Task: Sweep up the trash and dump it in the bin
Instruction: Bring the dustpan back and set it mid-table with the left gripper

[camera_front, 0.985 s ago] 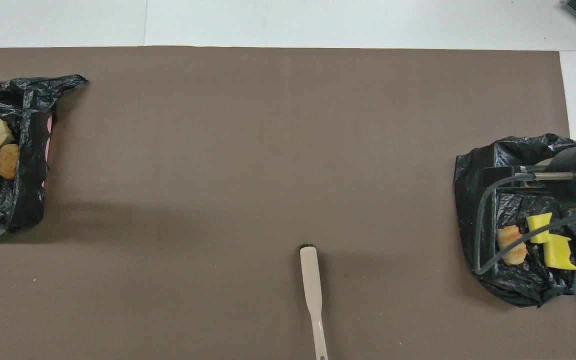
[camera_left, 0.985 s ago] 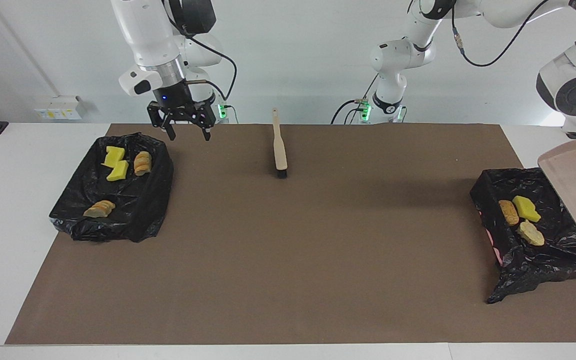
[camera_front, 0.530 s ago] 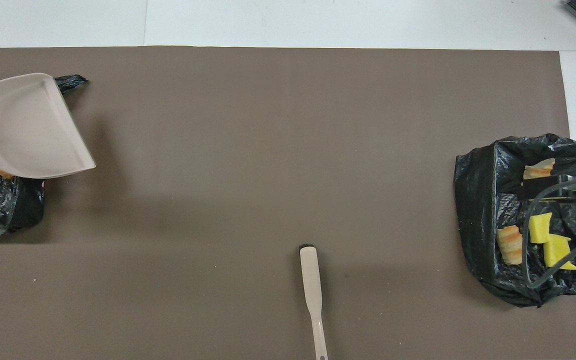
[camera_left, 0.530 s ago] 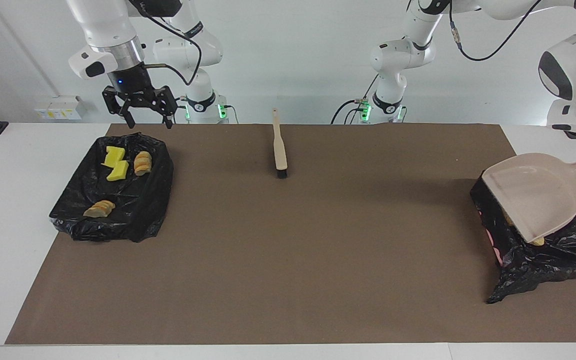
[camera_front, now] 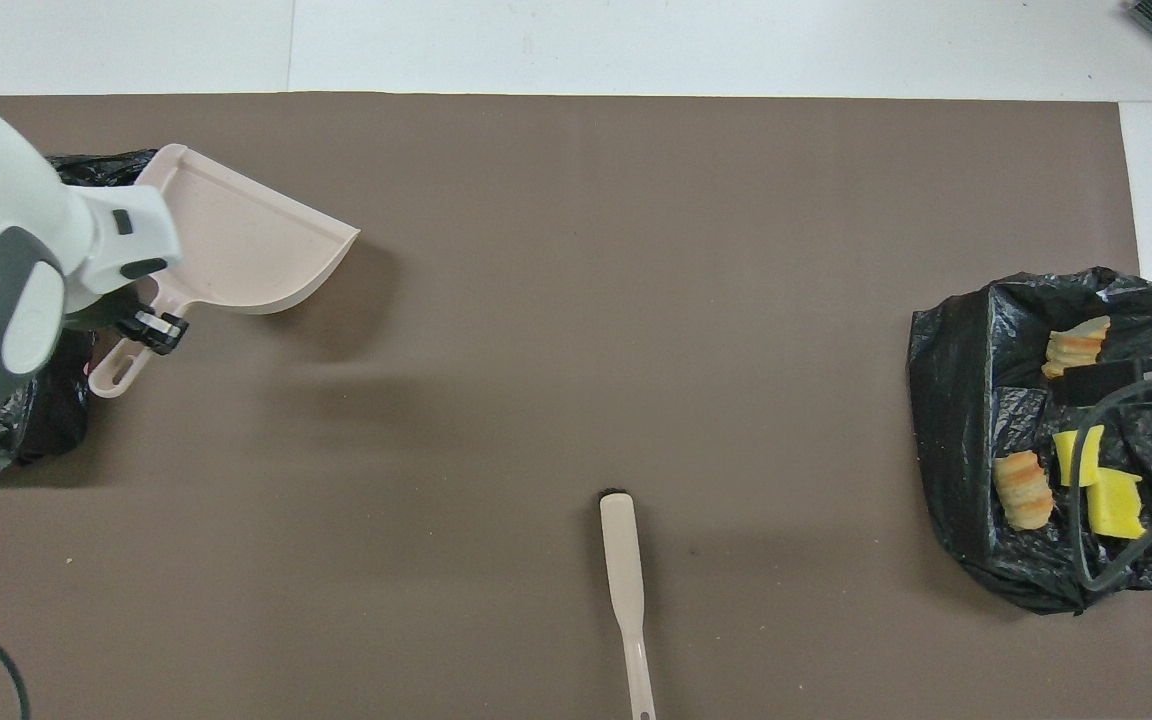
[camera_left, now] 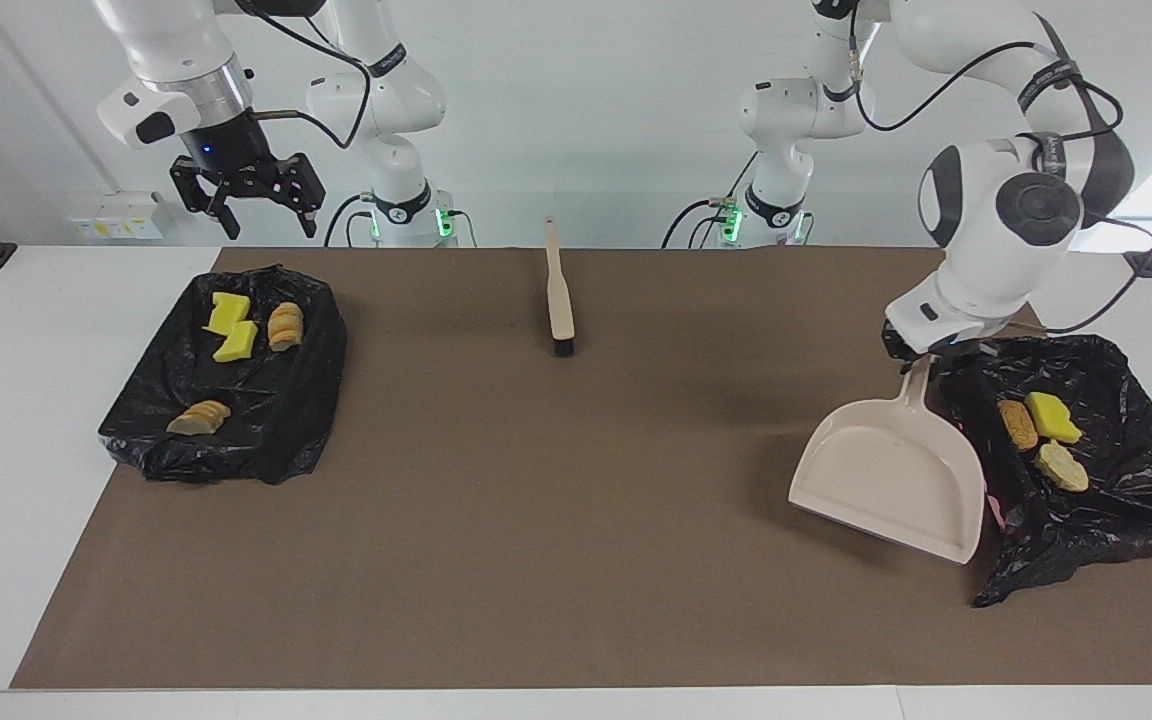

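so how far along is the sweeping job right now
Done: no scraps remain on the brown mat; four lie in the bag-lined bin at the right arm's end, three in the other bin. In hand: the left gripper holds the empty dustpan over the mat. Left: setting it down. The brush lies untouched; the right gripper waits, open.

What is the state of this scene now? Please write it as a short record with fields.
left gripper: shut on the handle of the beige plastic dustpan, beside the bin at its end
dustpan: empty, over the brown mat
right gripper: open, empty, raised above the table's edge near its bin
black-bagged bin at left arm's end: holds three scraps
black-bagged bin at right arm's end: holds four scraps
beige brush with black bristles: lies on the mat, untouched
trash on mat: none seen
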